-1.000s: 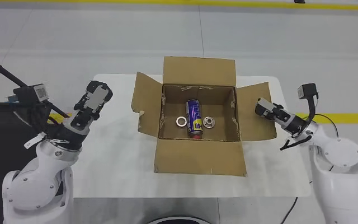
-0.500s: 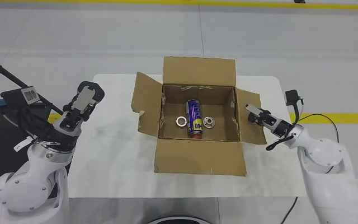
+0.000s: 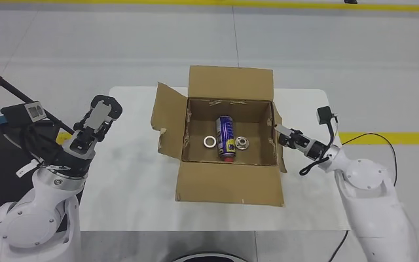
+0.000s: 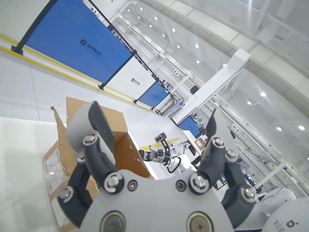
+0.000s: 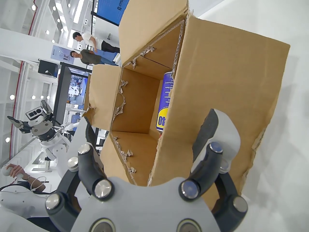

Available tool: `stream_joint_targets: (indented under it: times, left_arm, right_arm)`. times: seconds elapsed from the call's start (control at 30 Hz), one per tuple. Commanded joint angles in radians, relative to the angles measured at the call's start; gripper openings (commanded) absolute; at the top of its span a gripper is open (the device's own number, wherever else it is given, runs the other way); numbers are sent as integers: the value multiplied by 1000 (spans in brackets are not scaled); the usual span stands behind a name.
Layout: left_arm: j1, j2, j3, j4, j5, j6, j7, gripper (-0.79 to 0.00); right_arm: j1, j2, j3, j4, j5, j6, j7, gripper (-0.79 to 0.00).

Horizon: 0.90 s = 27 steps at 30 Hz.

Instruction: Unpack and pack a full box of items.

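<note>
Box (image 3: pixel 229 188) flap in front of spread right claw (image 5: pixel 149 118), perhaps in contact; left claw (image 4: pixel 153 108) spread, aloft.

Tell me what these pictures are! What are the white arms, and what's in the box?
It is a robot with two white arms, each ending in a two-fingered claw called a gripper. One picture looks down from above; the other two come from cameras on the wrists. On the white table stands an open brown cardboard box. Inside lie a blue spray can and two round metal parts. The left gripper is open and holds nothing. The right gripper is open, with the box's side flap in front of its fingers.
</note>
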Motion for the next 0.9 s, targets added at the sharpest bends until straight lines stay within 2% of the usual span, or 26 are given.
stream_joint_targets:
  times: [0.0, 0.47, 0.7, 0.87]
  left_arm:
    - [0, 0, 0, 0, 0, 0, 0, 0]
    - [0, 0, 0, 0, 0, 0, 0, 0]
    - [0, 0, 0, 0, 0, 0, 0, 0]
    - [21, 2, -11, 14, 0, 8, 37, 0]
  right_arm:
    - [7, -2, -12, 4, 5, -3, 0, 0]
    - [65, -10, -77, 20, 1, 5, -9, 0]
    - [91, 1, -50, -130, -77, 75, 8, 0]
    - [165, -2, -114, -243, -137, 152, 59, 0]
